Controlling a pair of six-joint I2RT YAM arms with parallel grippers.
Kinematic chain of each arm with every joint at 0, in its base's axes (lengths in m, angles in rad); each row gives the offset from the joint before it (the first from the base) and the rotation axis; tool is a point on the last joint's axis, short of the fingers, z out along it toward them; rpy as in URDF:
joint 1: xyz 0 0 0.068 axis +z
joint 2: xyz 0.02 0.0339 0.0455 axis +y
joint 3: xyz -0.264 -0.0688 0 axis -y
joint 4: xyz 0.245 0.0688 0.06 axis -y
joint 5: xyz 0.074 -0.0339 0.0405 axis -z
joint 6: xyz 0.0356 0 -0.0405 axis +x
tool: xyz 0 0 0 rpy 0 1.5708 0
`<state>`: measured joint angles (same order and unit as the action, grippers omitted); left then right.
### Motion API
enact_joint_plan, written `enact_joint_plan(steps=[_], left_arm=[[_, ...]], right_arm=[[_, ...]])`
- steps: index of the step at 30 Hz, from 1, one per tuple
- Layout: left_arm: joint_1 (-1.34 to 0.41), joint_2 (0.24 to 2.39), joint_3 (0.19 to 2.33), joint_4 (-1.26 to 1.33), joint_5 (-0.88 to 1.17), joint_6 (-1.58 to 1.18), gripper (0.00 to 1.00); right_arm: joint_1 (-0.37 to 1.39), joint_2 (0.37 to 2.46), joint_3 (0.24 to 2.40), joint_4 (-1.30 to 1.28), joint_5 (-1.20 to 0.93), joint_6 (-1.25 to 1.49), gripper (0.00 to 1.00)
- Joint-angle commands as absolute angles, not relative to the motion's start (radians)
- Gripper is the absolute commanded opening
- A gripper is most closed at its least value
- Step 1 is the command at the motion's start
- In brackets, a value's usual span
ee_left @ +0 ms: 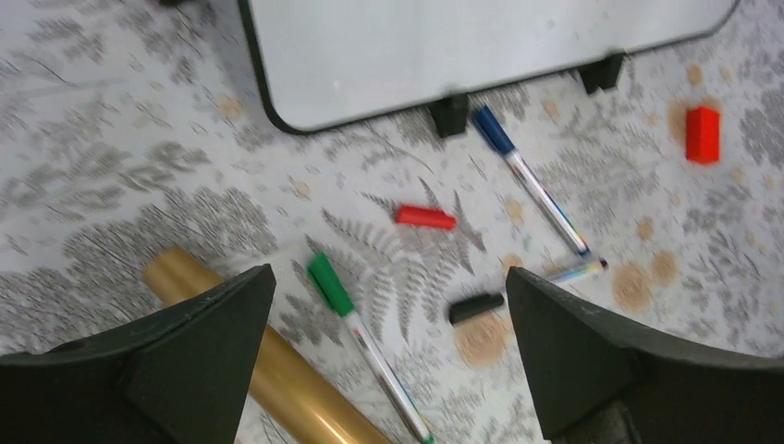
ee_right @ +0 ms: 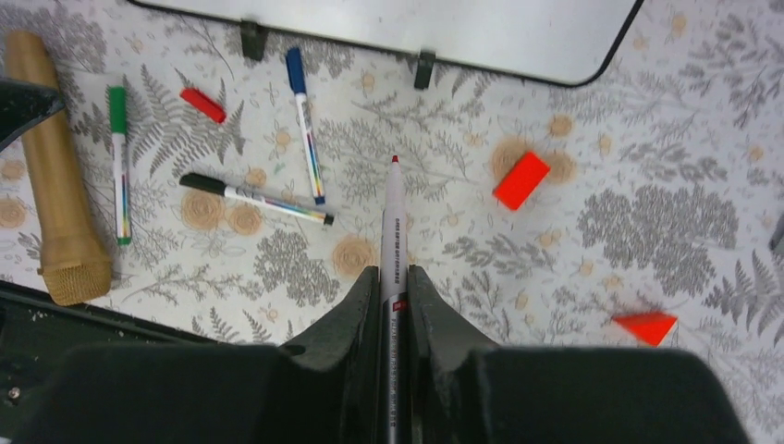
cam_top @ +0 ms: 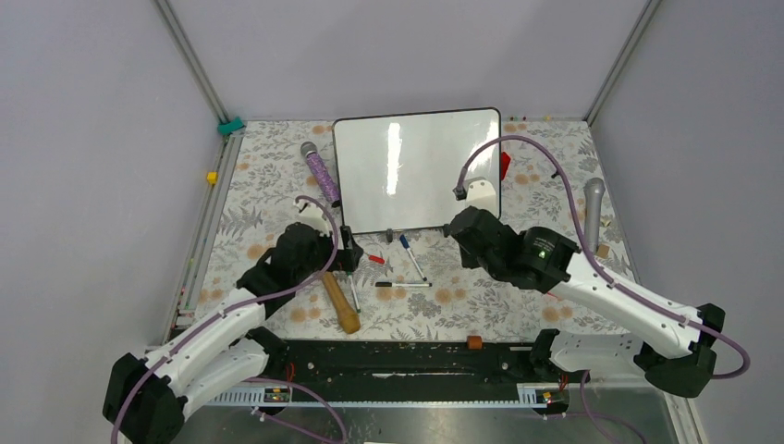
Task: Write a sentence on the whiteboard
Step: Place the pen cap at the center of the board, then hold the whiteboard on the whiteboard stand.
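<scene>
Two arms, top view: whiteboard [cam_top: 416, 171] upper centre, no writing on it; right gripper [cam_top: 459, 227] just below its lower right part, nearer than left gripper [cam_top: 351, 256].
Left wrist view: jaws wide apart, holding nothing, over loose pens [ee_left: 532, 185]; board along top edge.
Right wrist view: jaws clamped on red marker [ee_right: 393, 213], uncapped, long axis pointing up-frame at board's bottom edge, tip short of it.
Next move, likely: tip forward onto board.

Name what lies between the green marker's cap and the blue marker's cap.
A loose red cap, shown best in the left wrist view.
</scene>
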<state>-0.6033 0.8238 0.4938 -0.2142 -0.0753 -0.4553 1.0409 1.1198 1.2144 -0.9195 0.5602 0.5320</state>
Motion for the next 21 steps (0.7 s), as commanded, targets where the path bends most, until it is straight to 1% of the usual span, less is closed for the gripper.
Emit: enact_joint_plan(steps=[1, 4, 6, 9, 12, 15, 17, 21], left_arm=[[-0.485, 0.881, 0.543, -0.016, -0.046, -0.349, 0.98], [-0.328, 0.927, 0.492, 0.169, 0.129, -0.421, 0.98], [-0.272, 0.959, 0.487, 0.253, 0.173, -0.443, 0.98], [-0.245, 1.001, 0.518, 0.277, 0.135, -0.419, 0.99], [-0.217, 1.031, 0.512, 0.367, 0.128, -0.415, 0.99], [-0.203, 1.054, 0.501, 0.418, 0.029, -0.434, 0.98], [-0.185, 1.081, 0.504, 0.458, 0.042, -0.419, 0.99], [-0.166, 1.144, 0.561, 0.416, 0.068, -0.422, 0.99]], right_arm=[[0.973, 1.046, 1.188, -0.747, 0.521, 0.374, 0.00], [0.841, 0.983, 1.114, -0.648, 0.337, 0.363, 0.00], [0.814, 0.978, 1.123, -0.644, 0.317, 0.344, 0.00], [0.813, 1.018, 1.186, -0.680, 0.341, 0.298, 0.00], [0.812, 1.063, 1.238, -0.707, 0.362, 0.313, 0.00], [0.807, 1.092, 1.270, -0.690, 0.329, 0.318, 0.00], [0.806, 1.113, 1.297, -0.675, 0.317, 0.317, 0.00], [0.804, 1.154, 1.364, -0.650, 0.304, 0.317, 0.00]])
